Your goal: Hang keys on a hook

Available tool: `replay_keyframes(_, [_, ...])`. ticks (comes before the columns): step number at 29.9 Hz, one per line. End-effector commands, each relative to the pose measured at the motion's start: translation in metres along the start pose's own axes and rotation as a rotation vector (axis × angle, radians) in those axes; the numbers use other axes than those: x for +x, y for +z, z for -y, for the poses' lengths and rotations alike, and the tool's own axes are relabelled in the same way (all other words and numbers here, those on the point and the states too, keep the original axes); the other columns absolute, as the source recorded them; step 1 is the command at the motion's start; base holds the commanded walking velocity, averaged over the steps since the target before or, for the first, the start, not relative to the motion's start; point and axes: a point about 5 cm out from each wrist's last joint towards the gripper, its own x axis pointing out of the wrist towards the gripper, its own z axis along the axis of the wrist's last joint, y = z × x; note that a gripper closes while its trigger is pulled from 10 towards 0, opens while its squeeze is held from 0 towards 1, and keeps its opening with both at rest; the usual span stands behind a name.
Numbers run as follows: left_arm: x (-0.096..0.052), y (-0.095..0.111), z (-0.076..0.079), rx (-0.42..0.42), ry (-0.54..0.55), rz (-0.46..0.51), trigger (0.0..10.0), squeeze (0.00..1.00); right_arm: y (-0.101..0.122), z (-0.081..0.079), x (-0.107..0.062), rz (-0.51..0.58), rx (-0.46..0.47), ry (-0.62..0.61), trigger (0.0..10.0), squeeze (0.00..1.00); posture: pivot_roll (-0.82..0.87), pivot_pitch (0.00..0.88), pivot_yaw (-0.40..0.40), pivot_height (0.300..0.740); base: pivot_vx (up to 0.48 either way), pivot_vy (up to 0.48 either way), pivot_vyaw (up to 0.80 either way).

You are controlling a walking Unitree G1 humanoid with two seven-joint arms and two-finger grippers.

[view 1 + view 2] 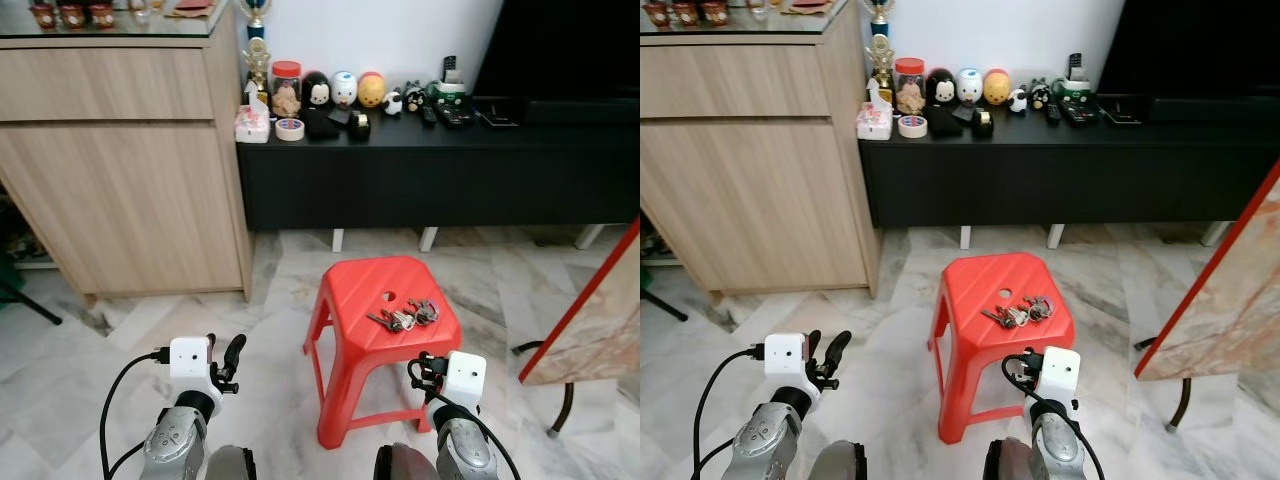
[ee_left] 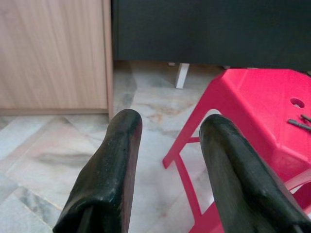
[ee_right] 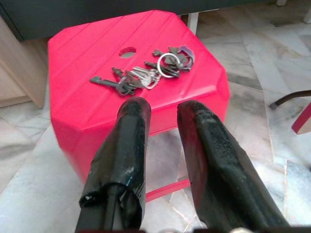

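Left eye view: marble floor [image 1: 70, 370]; a red stool [image 1: 345, 345] stands before a long black cabinet [image 1: 440, 170] bearing jars and figurines; a wooden cabinet [image 1: 120, 170] stands to the left. The keys [image 1: 403, 316] lie near the stool's middle, beside its centre hole. The left gripper [image 1: 226, 362] hangs over the floor; the right gripper [image 1: 428, 366] is at the stool's near right corner.

Left wrist view: left jaws parted wide, empty, above the floor beside the stool.

Right wrist view: right jaws moderately apart, empty, short of the keys.
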Motion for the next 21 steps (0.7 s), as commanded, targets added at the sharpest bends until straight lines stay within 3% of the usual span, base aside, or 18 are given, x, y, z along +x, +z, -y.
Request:
replay_keyframes(1, [0.0036,0.0041,0.0021,-0.015,-0.008,0.010,10.0,0.00,0.0022,0.0014,-0.0007,0.024,0.002,0.004,10.0,0.00,0.07,0.000,-0.064,0.613,0.337,0.000,0.00])
replay_keyframes(6, [0.0043,0.0043,0.0043,-0.014,-0.018,0.009,10.0,0.00,0.0025,0.0002,-0.0010,0.030,0.015,0.004,10.0,0.00,0.07,0.000,-0.065,0.613,0.339,0.000,0.00])
replay_keyframes(10, [0.0051,0.0051,0.0048,-0.013,-0.021,0.010,10.0,0.00,0.0044,-0.0028,0.0001,0.034,-0.026,0.031,10.0,0.00,0.07,0.000,-0.064,0.613,0.337,0.000,0.00])
replay_keyframes(16, [0.0057,0.0055,0.0043,-0.012,-0.020,0.011,10.0,0.00,0.0054,-0.0055,0.0003,0.040,-0.035,0.048,10.0,0.00,0.08,0.000,-0.065,0.613,0.337,0.000,0.77])
replay_keyframes(21, [0.0068,0.0057,0.0065,0.005,-0.031,0.011,10.0,0.00,0.0045,-0.0062,-0.0003,0.038,-0.016,0.036,10.0,0.00,0.08,0.000,-0.066,0.613,0.329,0.000,0.00])
